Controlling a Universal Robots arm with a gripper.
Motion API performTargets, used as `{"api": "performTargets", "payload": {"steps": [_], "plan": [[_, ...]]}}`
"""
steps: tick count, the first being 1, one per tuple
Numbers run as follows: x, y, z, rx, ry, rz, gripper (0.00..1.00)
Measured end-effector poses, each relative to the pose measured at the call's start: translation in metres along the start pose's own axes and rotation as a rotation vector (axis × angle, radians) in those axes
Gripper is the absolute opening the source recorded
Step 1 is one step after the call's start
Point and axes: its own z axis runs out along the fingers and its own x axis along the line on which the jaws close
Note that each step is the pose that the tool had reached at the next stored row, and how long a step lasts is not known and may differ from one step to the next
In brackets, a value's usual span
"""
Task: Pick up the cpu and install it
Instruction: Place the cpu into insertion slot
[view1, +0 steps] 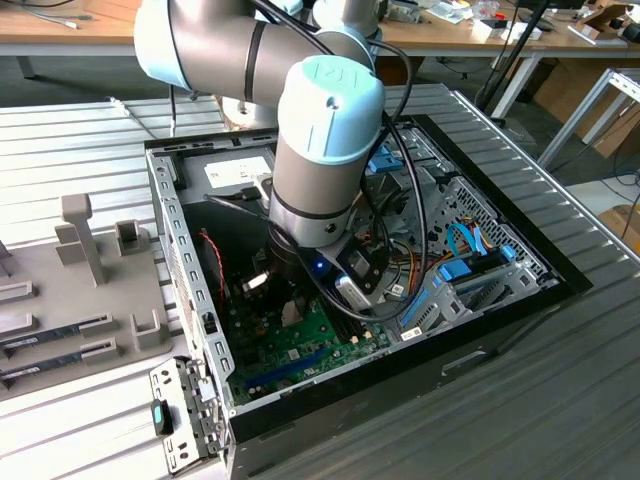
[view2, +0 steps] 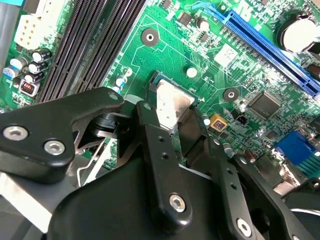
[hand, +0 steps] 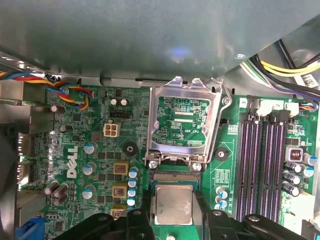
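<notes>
One gripper, cpu being released, low over the board

Gripper (hand: 172, 220) has both fingers (view2: 162, 165) opening at opposite edges of the cpu (hand: 173, 204); chip lies flat, silvery top up, also visible between the fingers in the second wrist view (view2: 172, 102). In the first wrist view the socket (hand: 183, 125) sits right under the chip, its metal frame hinged open, the chip's near edge close to the frame's lower bar. Chip sides look roughly parallel to the socket sides. Memory slots (hand: 260, 165) run beside the socket. In the exterior view the arm (view1: 325, 150) reaches down into the open case (view1: 480, 330).
</notes>
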Motion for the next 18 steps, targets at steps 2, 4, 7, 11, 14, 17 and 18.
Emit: {"api": "performTargets", "payload": {"steps": [2,4,7,11,14,17,18], "plan": [[-0.0001,0.0028,0.0000,-0.0002,0.0000,0.000,0.42],[-0.0002,0.0030,-0.0001,-0.0002,-0.0001,0.000,0.42],[-0.0001,0.0030,-0.0001,0.0000,0.0002,0.011,0.42],[-0.0001,0.0028,-0.0001,0.0002,0.0008,0.036,0.42],[0.0000,0.0015,-0.0001,0.0004,0.0009,0.042,0.42],[0.0001,0.0001,0.0012,0.0007,0.0012,0.045,0.42],[0.0002,0.0001,0.0016,0.0007,0.0012,0.045,0.42]]}}
